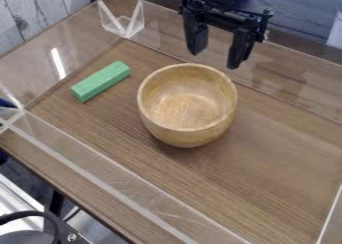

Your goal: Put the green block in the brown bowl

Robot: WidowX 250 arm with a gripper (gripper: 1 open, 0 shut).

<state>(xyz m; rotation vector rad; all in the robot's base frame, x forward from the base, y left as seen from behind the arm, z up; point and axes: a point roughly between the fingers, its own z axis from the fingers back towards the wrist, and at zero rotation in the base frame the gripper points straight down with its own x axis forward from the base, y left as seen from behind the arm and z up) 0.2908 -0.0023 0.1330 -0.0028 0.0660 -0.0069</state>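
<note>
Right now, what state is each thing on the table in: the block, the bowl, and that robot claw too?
Green block: lying flat on the table, outside the bowl, not held.
Brown bowl: upright, nothing in it.
Claw: open, pointing down, holding nothing, above the far side of the bowl.
Table: bare wood around the bowl's near side.

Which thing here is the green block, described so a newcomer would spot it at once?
Find the round light-brown bowl on the wooden table. Just to its left in the picture lies the green block, a small flat bar. Its bright green sets it apart from the brown bowl.
</note>
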